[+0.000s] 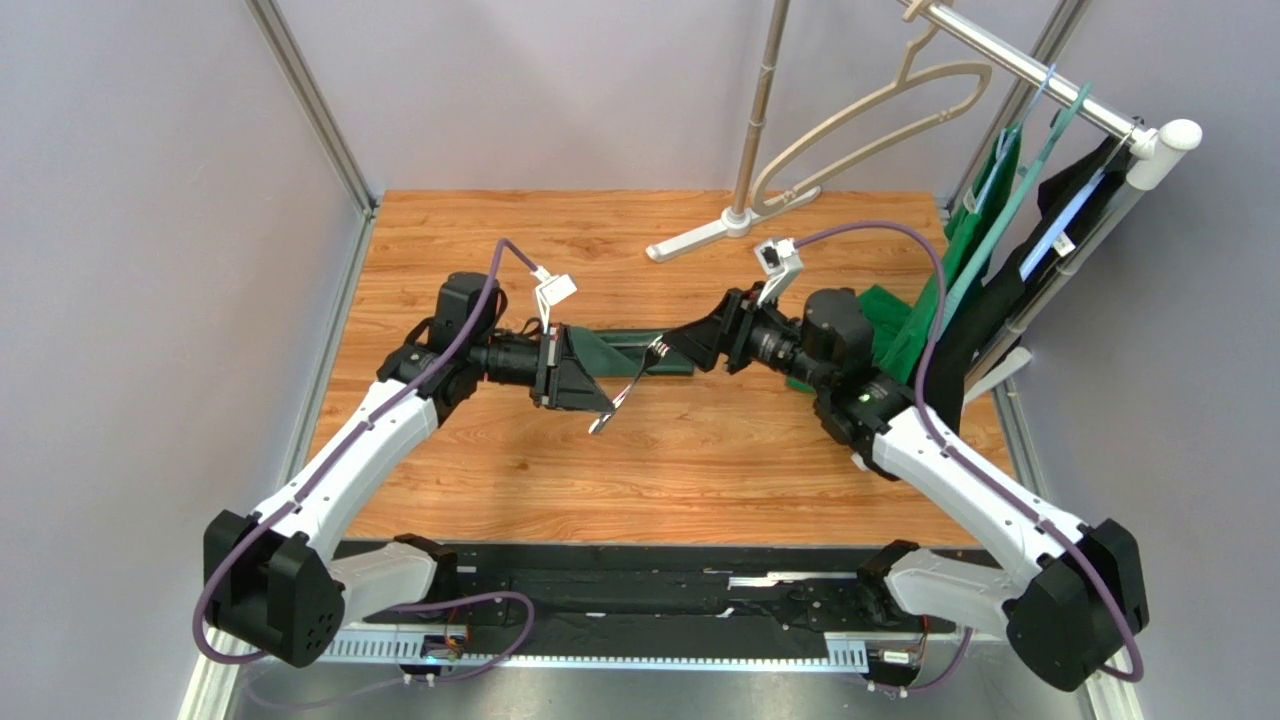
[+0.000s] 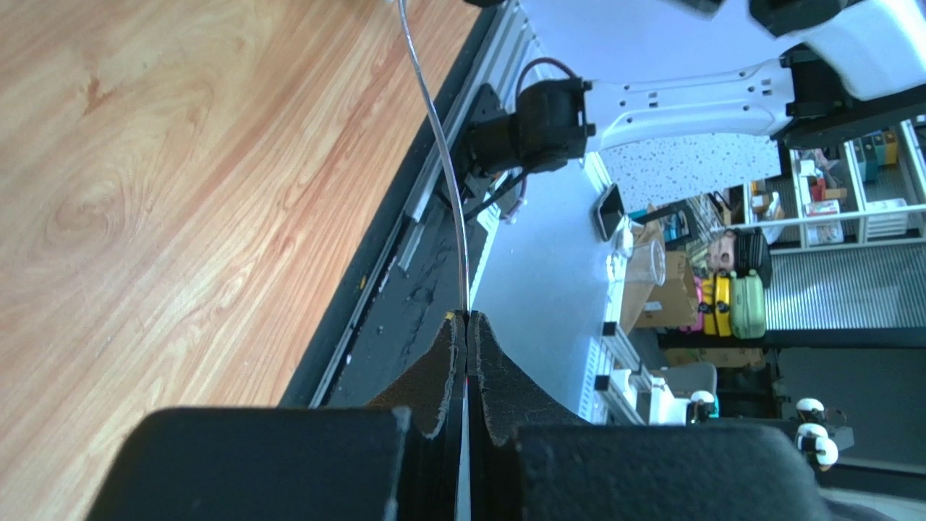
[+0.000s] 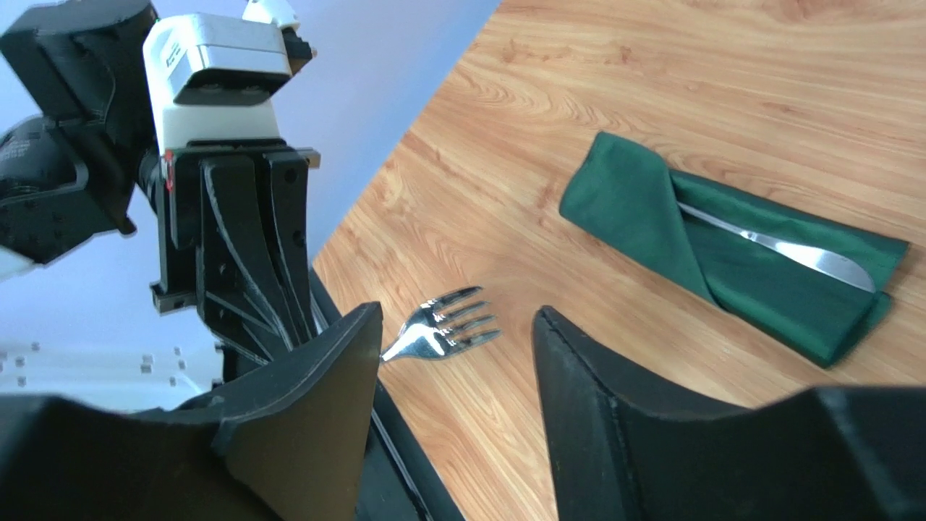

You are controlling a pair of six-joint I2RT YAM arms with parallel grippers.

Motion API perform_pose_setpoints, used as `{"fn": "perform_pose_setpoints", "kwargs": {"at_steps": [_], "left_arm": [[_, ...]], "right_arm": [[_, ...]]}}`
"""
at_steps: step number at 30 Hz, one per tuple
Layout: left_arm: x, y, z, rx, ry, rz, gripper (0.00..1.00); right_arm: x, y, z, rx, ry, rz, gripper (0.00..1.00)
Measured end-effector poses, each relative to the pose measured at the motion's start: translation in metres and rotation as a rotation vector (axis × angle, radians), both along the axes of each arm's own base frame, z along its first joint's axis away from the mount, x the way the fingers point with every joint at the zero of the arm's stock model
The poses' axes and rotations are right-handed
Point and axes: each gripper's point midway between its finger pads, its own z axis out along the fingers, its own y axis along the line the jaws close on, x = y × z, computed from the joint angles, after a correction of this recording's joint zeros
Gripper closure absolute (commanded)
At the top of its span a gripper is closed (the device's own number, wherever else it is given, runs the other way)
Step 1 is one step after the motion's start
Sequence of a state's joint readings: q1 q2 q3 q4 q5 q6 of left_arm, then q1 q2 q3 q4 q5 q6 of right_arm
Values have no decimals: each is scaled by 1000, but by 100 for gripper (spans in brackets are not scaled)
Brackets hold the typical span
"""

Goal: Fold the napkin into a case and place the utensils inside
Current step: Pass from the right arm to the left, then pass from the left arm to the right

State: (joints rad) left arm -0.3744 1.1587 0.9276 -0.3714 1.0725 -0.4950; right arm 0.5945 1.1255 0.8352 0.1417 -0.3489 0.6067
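The case (image 1: 609, 353) is a narrow dark green pouch on the wooden table between the two grippers. In the right wrist view the case (image 3: 641, 206) has a silver knife (image 3: 804, 255) lying in its diagonal flap. My left gripper (image 1: 606, 393) is shut on the handle of the fork (image 1: 639, 371) and holds it above the table. In the left wrist view the handle (image 2: 446, 163) runs out edge-on from the shut jaws of my left gripper (image 2: 467, 320). My right gripper (image 1: 679, 348) is open and empty, and the fork's tines (image 3: 440, 331) show between its spread fingers (image 3: 457, 313).
A clothes rack base (image 1: 721, 233) stands at the back of the table with a beige hanger (image 1: 887, 113). A brighter green garment on a teal hanger (image 1: 977, 225) and a dark garment (image 1: 999, 300) hang at the right. A black rail (image 1: 646, 593) runs along the near edge.
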Motion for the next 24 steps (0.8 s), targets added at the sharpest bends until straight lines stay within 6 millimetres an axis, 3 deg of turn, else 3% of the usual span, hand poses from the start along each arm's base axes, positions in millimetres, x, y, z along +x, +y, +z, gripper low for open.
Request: {"fn": "perform_pose_setpoints", "kwargs": {"at_steps": [5, 10, 16, 24], "left_arm": [[-7, 2, -10, 14, 33, -13, 100], [-13, 4, -13, 9, 54, -23, 100], [-17, 4, -13, -2, 63, -36, 100], [-19, 3, -8, -25, 53, -57, 100]], "right_arm": [[3, -17, -16, -72, 32, 94, 59], [-8, -8, -49, -110, 126, 240, 66], [-21, 2, -46, -67, 126, 367, 69], [-23, 10, -38, -14, 108, 433, 73]]}}
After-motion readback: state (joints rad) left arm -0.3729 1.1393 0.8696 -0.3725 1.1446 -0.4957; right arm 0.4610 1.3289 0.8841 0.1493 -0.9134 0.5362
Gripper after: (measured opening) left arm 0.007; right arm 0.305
